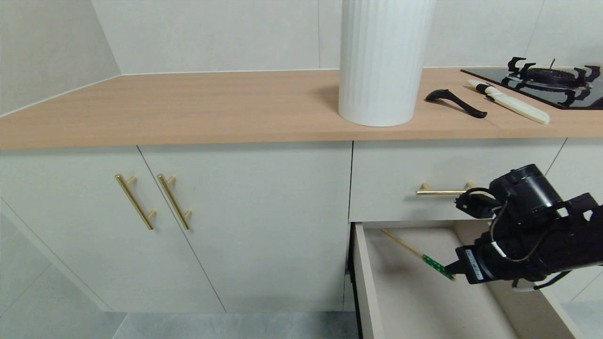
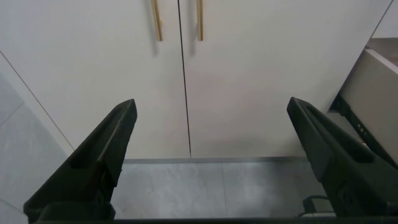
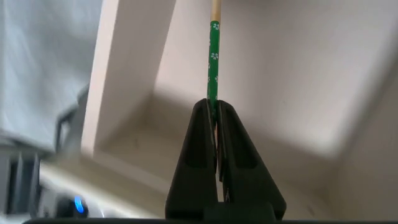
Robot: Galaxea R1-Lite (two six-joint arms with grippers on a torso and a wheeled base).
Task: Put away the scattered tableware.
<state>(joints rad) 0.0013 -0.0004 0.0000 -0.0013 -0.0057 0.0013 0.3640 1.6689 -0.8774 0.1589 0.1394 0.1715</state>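
**A:** Where is the chopstick?

**B:** The right pincer (image 1: 453, 272) is clamped on the green-patterned end of a chopstick (image 1: 414, 252). It slants over the open drawer (image 1: 365, 278).

**A:** How to finish well?

**B:** Probably lower it flat, then let go. The left pincer (image 2: 210, 109) gapes empty by the cabinet doors (image 2: 249, 74). A knife (image 1: 511, 102) and a black spoon (image 1: 454, 101) lie on the bench (image 1: 188, 108).

Chopstick (image 3: 214, 56) tail (green part) held in pincer (image 3: 216, 107).
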